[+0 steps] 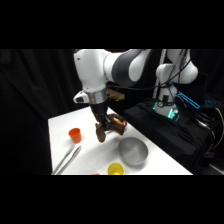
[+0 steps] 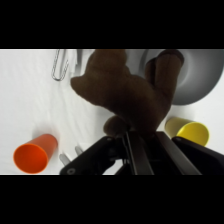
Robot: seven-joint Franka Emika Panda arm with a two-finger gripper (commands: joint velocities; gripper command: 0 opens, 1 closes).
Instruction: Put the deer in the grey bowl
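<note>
My gripper point(image 1: 103, 128) hangs above the table's middle, shut on the dark brown deer point(image 1: 102, 132), which dangles off the tabletop. In the wrist view the deer point(image 2: 125, 92) fills the centre, rising from the black linkage at the bottom, its stubby legs pointing up. The shiny grey bowl point(image 1: 133, 151) stands on the table to the right of and nearer than the gripper. In the wrist view the grey bowl point(image 2: 197, 80) shows at the upper right, partly behind the deer.
A small orange cup point(image 1: 75, 134) point(image 2: 34, 155) stands upright at the left. A yellow cup point(image 1: 115, 169) point(image 2: 192, 133) sits near the front edge. Metal tongs point(image 1: 67, 159) point(image 2: 62, 65) lie front left.
</note>
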